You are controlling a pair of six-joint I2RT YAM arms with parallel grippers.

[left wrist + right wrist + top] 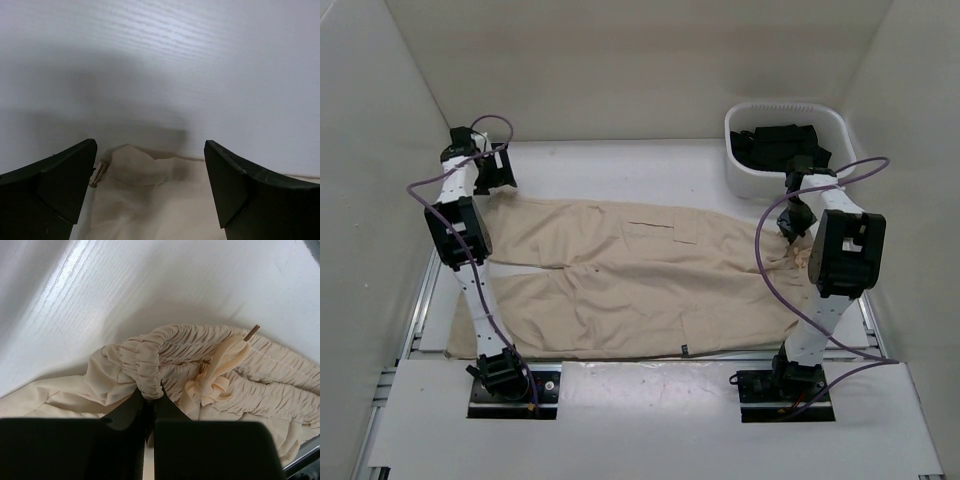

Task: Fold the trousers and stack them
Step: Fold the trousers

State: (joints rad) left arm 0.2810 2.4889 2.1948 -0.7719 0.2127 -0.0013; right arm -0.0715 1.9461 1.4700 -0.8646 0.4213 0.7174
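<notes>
Table (620,165): white, walled on three sides; both arm bases bolted at its 6 o'clock edge.

Trousers (620,280): beige, spread nearly flat across the middle of the table. Waist lies at 3 o'clock, leg ends at 9 o'clock. We see the two legs side by side, one toward 12, one toward 6, with a shallow crease between them. Some wrinkling near the crotch and along the 6 o'clock edge.

Left arm (470,270): reaches from its base toward 10 o'clock, over the leg ends.

Right arm (830,280): rises from its base toward 2 o'clock, over the waist.

Bin (745,175): white, at 1 o'clock on the table, apart from the trousers. It holds dark clothing (775,140); we cannot tell what kind.

Left gripper (150,150): fingers spread wide, nothing between them. In the wrist view a folded corner of beige cloth lies on the table below the gap, close to the wall.

Right gripper (150,400): fingers pressed together, pinching a bunch of the gathered elastic waistband, which puckers upward at the pinch.

Drawstring (215,382): cream, tied in a bow on the waistband, just beside the pinch toward 3 o'clock in the wrist view.

Pocket slit (650,224): a thin line on the far leg.

Small dark tag (685,350): on the 6 o'clock edge of the cloth.
</notes>
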